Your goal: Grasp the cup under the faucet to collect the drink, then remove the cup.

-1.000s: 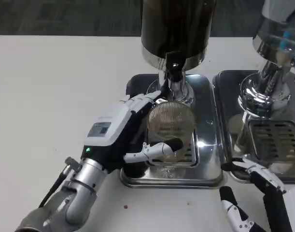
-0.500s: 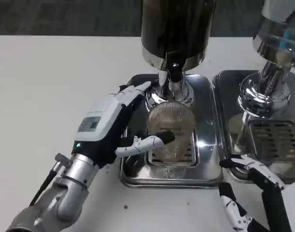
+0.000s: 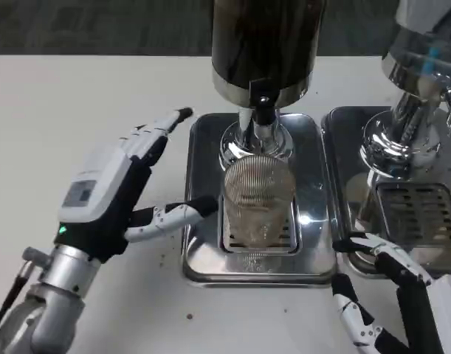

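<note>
Ribbed clear cup point(image 3: 258, 198) stands on the slotted grille of the shiny steel drip tray point(image 3: 203, 254), under the faucet point(image 3: 263, 110). Left hand point(image 3: 118, 193) beside it, fingers spread, holding nothing. Right hand point(image 3: 391, 295) splayed, empty.

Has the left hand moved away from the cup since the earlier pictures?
Yes. The left hand has drawn back to the picture's left, off the cup. Judged against the steel tray, its fingers now reach only the tray's left edge.
</note>
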